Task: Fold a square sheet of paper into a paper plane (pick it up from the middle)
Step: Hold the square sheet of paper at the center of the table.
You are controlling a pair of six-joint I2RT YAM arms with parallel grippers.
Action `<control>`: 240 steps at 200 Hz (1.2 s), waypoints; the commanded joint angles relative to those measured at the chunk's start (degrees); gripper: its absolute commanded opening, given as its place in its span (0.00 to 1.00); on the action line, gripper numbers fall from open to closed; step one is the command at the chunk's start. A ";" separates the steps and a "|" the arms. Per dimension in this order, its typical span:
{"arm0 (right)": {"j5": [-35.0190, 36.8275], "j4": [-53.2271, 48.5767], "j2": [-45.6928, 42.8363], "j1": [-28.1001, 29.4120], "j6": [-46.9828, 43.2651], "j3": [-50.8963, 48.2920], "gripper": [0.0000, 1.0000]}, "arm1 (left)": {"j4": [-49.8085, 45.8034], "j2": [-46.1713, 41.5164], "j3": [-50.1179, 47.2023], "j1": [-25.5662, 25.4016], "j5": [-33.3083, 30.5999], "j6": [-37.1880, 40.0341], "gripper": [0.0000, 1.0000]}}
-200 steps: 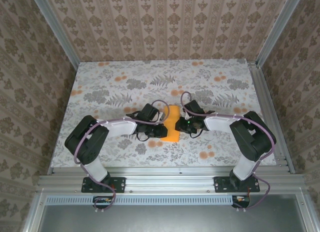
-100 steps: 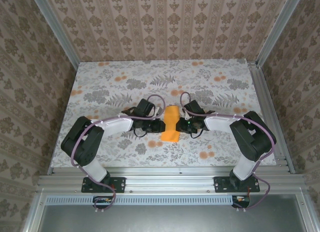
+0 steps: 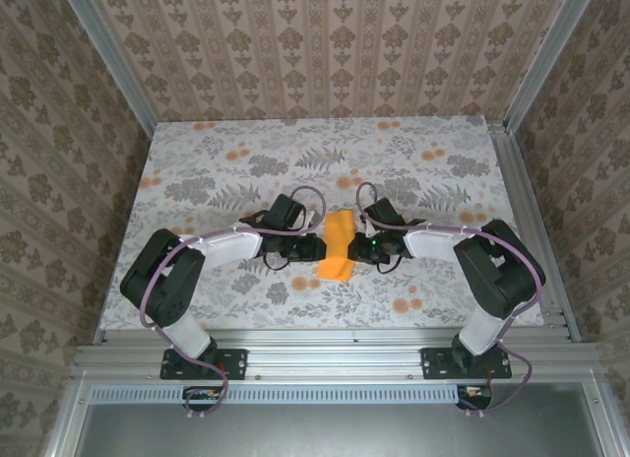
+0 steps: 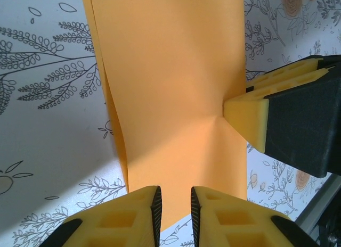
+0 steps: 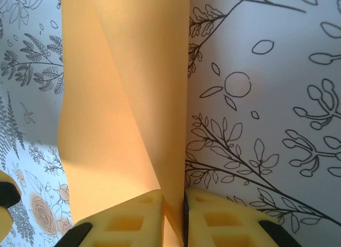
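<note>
Left gripper (image 3: 315, 248) sat at the left edge of the square sheet of paper (image 3: 337, 265), about mid-length. In the left wrist view its fingers (image 4: 128, 217) were nearly together, with the orange edge running into the narrow gap. Read as part open at that edge, though the contact itself was hard to make out.

The sheet hung mid-table over the grey floral cloth (image 3: 226, 171), between the two grippers and closer to the near edge than the far. A shadow under it in the left wrist view suggested it was held slightly clear of the cloth.

Right gripper (image 3: 361, 246) was at the right edge, opposite the left. In the right wrist view its fingers (image 5: 128, 220) were clamped on the paper, layers passing between them.

Progress, as judged: early to middle. The sheet was already doubled lengthwise into a narrow band, with one long fold line visible and the waist pinched in where the grippers met it. It had no pointed nose, no wings and no dart outline. Nose corners, centre crease and wing folds were left to do.

Long axis ran near to far, slightly skewed, with the far end leaning right and the near end left. Both ends were blunt, so it had no true pointing direction.
</note>
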 commanded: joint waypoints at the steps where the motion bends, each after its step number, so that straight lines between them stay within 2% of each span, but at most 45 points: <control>1: -0.99 -1.03 -1.30 -0.45 -0.91 -1.21 0.19 | -0.99 1.04 2.03 0.18 1.12 1.52 0.24; 93: -2.26 -0.26 -0.48 -0.80 -2.70 -1.74 0.19 | -1.32 0.96 2.36 0.68 0.11 1.51 0.23; 166: -3.97 -0.65 -0.22 -1.76 -4.04 -1.76 0.16 | -1.66 1.08 2.43 1.50 0.68 1.83 0.22; 240: -4.59 -1.82 0.96 -1.86 -5.56 -0.82 0.17 | -0.81 2.43 3.34 1.26 2.13 1.05 0.21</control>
